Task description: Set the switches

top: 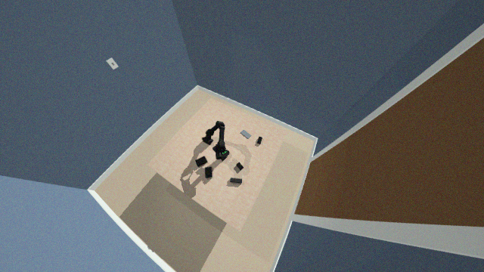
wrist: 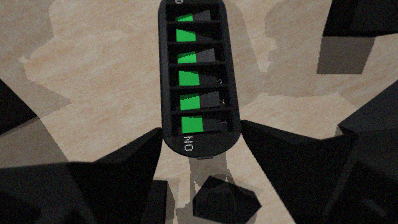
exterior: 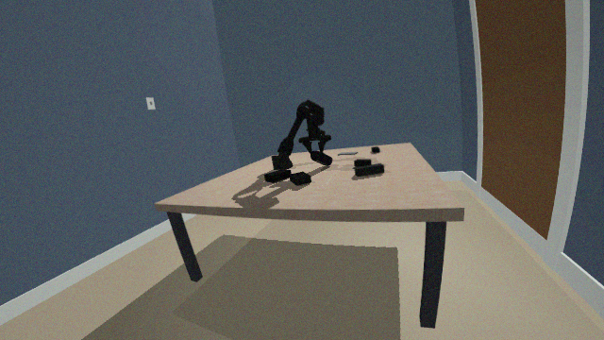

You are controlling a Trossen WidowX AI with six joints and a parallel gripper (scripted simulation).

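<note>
The pincer (top: pixel 221 152) (exterior: pixel 315 151) (wrist: pixel 201 128) was clamped near one end of the tilted controller unit (top: pixel 224 153) (exterior: pixel 322 159) (wrist: pixel 202 143); slow turning seemed safest against slipping.

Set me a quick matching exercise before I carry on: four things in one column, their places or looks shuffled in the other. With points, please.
1. Controller unit (top: pixel 224 153) (exterior: pixel 322 159) (wrist: pixel 212 144)
2. Light grey plate (top: pixel 246 134) (exterior: pixel 347 153)
3. Brown door (top: pixel 397 151) (exterior: pixel 521 118)
4. White wall plate (top: pixel 112 63) (exterior: pixel 150 103)

A. Edged by pale trim
B. Lying on the table (top: pixel 170 156) (exterior: pixel 401 195)
C. Showing green rocker ends
D. Mounted on a blue wall (top: pixel 151 30) (exterior: pixel 94 57)

Pairs: 1-C, 2-B, 3-A, 4-D.
</note>
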